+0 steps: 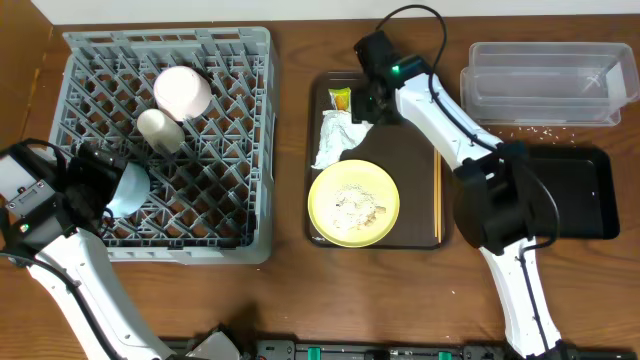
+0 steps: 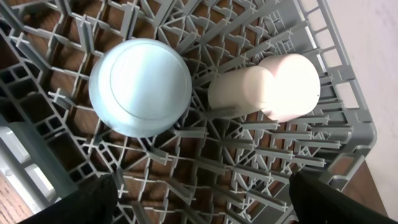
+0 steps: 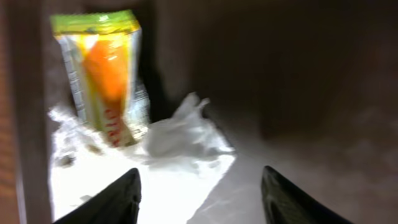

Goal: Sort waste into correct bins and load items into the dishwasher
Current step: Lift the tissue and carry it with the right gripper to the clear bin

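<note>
The grey dishwasher rack (image 1: 240,150) holds a white bowl (image 1: 182,90), a small white cup (image 1: 160,130) and a light blue bowl (image 1: 128,188), which lies upside down (image 2: 140,87). My left gripper (image 1: 100,182) hovers open just above it, fingers wide and empty (image 2: 208,199). On the brown tray lie the wrapper (image 1: 341,99), the crumpled napkin (image 1: 335,140), a yellow plate (image 1: 325,205) with crumbs (image 1: 355,205), and chopsticks (image 1: 438,195). My right gripper (image 1: 368,108) hangs open low over the napkin (image 3: 180,134), beside the wrapper (image 3: 102,68), holding nothing (image 3: 199,186).
The clear tub (image 1: 545,82) stands at the back right, with scattered crumbs in front of it. The black tray (image 1: 585,190) lies right of the brown serving tray (image 1: 420,110). My right arm reaches over the gap between them.
</note>
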